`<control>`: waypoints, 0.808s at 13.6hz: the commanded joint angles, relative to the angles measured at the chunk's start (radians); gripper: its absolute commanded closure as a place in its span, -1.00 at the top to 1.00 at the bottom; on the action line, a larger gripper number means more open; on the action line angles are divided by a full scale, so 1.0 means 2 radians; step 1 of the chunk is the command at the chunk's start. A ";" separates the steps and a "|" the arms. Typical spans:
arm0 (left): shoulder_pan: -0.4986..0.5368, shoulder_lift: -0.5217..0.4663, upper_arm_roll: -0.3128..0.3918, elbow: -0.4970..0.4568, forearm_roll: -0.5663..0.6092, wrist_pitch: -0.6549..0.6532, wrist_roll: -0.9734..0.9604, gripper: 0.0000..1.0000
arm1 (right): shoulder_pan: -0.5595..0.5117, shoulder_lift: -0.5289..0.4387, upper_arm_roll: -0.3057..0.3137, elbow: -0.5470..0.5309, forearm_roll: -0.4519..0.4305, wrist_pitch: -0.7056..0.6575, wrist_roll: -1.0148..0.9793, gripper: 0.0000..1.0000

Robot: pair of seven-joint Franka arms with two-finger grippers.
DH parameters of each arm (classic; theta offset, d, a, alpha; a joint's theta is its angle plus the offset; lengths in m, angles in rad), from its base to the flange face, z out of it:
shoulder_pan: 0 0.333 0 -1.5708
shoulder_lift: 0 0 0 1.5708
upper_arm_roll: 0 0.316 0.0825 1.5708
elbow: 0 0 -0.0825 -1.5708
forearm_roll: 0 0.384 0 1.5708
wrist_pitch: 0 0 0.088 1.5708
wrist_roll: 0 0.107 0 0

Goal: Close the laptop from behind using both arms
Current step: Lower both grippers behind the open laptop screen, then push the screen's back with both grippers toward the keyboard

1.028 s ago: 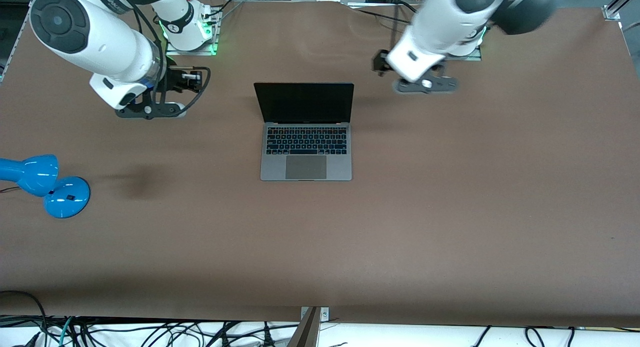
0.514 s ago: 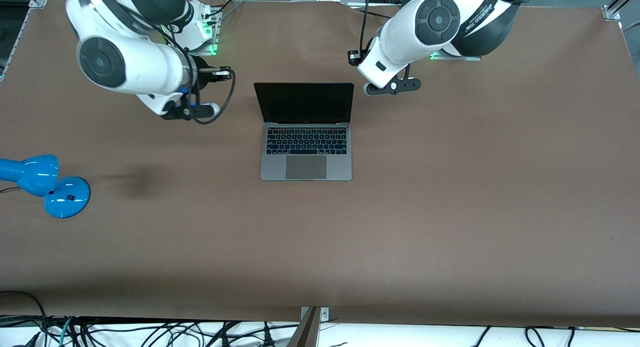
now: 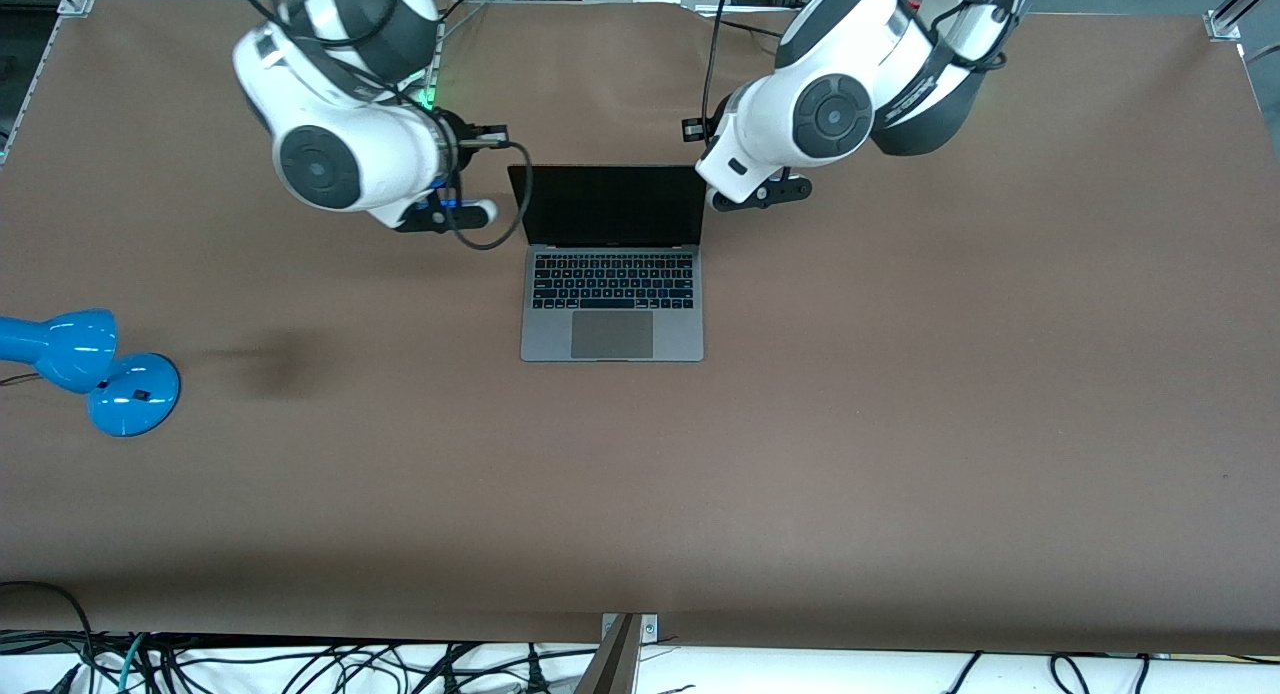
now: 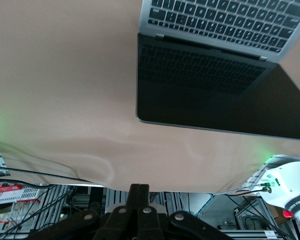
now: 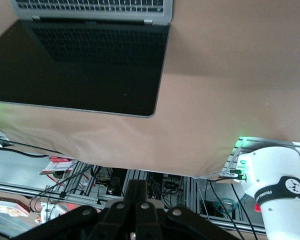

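Note:
The laptop (image 3: 612, 264) stands open in the middle of the table, its black screen (image 3: 608, 206) upright and facing the front camera. My left gripper (image 3: 758, 192) is over the table beside the screen's edge toward the left arm's end. My right gripper (image 3: 442, 214) is over the table beside the screen's edge toward the right arm's end. The left wrist view shows my left gripper (image 4: 139, 194) shut and empty, with the screen (image 4: 215, 95) and keyboard ahead of it. The right wrist view shows my right gripper (image 5: 136, 189) shut and empty, with the screen (image 5: 90, 70) ahead.
A blue desk lamp (image 3: 90, 369) lies at the right arm's end of the brown table (image 3: 900, 424), nearer the front camera than the laptop. Cables hang along the table's front edge (image 3: 300, 664). The arms' bases stand at the top edge.
Both arms have swung inward toward the laptop, so the grippers now flank the screen's two side edges. The laptop has not moved and stays open.

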 commanded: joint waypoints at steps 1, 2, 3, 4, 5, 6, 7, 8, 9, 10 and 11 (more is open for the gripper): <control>-0.015 -0.002 0.001 -0.023 -0.014 0.029 -0.016 -1.00 | 0.010 0.015 0.001 -0.011 0.009 0.012 0.005 -1.00; -0.021 0.003 0.001 -0.027 -0.013 0.039 -0.018 -1.00 | 0.013 0.022 0.001 -0.014 0.009 0.020 0.005 -1.00; -0.022 0.008 0.001 -0.028 -0.012 0.050 -0.019 -1.00 | 0.017 0.029 0.001 -0.017 0.009 0.026 0.005 -1.00; -0.024 0.013 0.001 -0.032 -0.007 0.062 -0.019 -1.00 | 0.020 0.035 0.001 -0.020 0.009 0.028 0.005 -1.00; -0.028 0.017 0.001 -0.037 -0.006 0.072 -0.019 -1.00 | 0.021 0.040 0.001 -0.023 0.009 0.028 0.003 -1.00; -0.029 0.022 0.001 -0.039 -0.004 0.084 -0.019 -1.00 | 0.021 0.047 0.001 -0.024 0.009 0.028 0.001 -1.00; -0.031 0.027 0.001 -0.040 -0.002 0.090 -0.019 -1.00 | 0.021 0.054 0.001 -0.024 0.009 0.027 -0.001 -1.00; -0.034 0.033 0.001 -0.039 0.006 0.095 -0.019 -1.00 | 0.023 0.058 0.001 -0.024 0.014 0.027 0.000 -1.00; -0.034 0.039 0.001 -0.039 0.010 0.102 -0.019 -1.00 | 0.028 0.060 0.001 -0.027 0.021 0.028 0.001 -1.00; -0.034 0.045 0.001 -0.039 0.010 0.108 -0.019 -1.00 | 0.029 0.062 0.001 -0.027 0.023 0.030 0.000 -1.00; -0.034 0.049 0.001 -0.039 0.011 0.112 -0.019 -1.00 | 0.032 0.068 0.001 -0.027 0.023 0.035 0.001 -1.00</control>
